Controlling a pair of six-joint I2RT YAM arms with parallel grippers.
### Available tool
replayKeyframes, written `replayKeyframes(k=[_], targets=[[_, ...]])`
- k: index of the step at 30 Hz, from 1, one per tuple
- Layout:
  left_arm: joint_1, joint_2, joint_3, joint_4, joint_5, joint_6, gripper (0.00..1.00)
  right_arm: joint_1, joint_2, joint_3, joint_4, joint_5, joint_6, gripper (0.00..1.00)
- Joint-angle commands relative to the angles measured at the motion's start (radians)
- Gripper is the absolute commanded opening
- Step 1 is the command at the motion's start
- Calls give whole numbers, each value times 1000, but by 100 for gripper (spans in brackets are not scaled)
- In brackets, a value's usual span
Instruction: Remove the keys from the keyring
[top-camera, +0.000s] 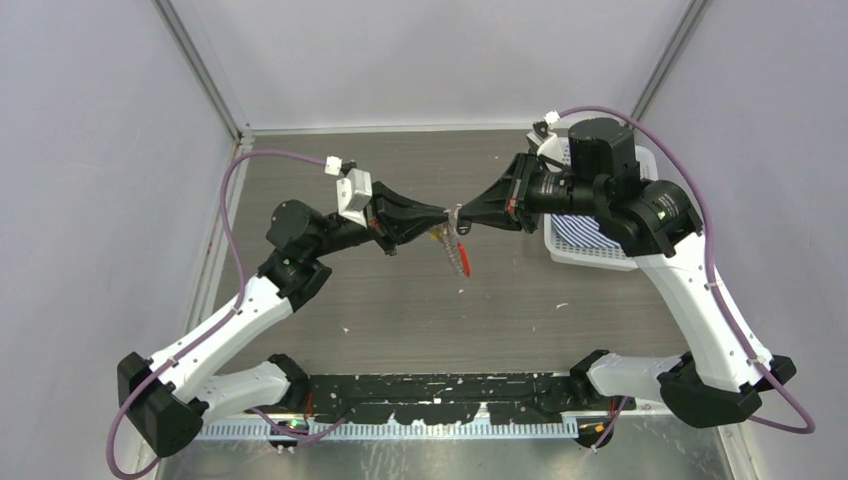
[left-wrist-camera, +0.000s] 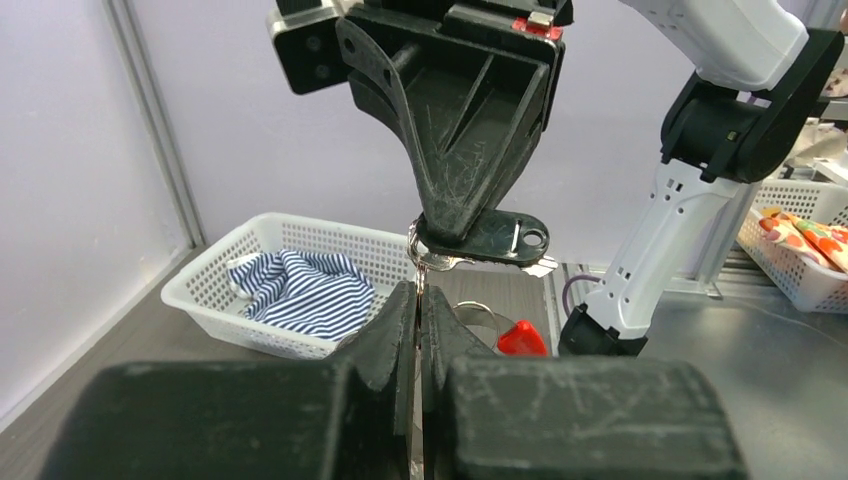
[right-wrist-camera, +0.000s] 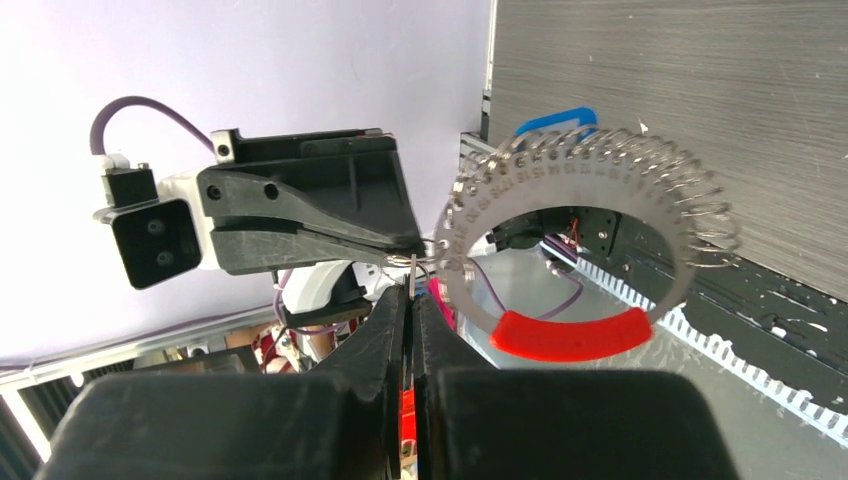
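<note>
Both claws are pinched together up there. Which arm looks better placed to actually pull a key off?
Probably the right: the right gripper is shut on the black-headed key, so it can draw away, while the left gripper seems pinched on the keyring, steadying it.

One keyring (right-wrist-camera: 570, 335), one black key (left-wrist-camera: 497, 238), two baskets (left-wrist-camera: 200, 292) (left-wrist-camera: 805, 290)

You've got a white basket (top-camera: 590, 258) far right on the table (top-camera: 400, 310), striped cloth (top-camera: 582, 228) inside. A second basket (left-wrist-camera: 800, 292) holds patterned fabric (left-wrist-camera: 800, 236).
</note>
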Motion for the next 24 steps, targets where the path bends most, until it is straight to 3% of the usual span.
replayKeyframes(k=[1, 8, 9, 13, 15, 24], targets=[[4, -52, -25, 136, -53, -20, 0, -38, -42, -30, 20, 8, -15, 1], [3, -37, -62, 217, -47, -56, 1, -42, -19, 1, 17, -24, -23, 1], [2, -32, -65, 218, -44, -58, 4, -41, -11, 28, 4, -24, -33, 1], [3, -24, -68, 190, -37, -64, 37, -42, 20, 106, -44, -36, -62, 1], [3, -21, -59, 165, -26, -58, 44, -40, 28, 120, -46, -52, -65, 1], [2, -6, 44, -40, -22, 54, 45, -41, 45, 148, -74, -89, -95, 1]])
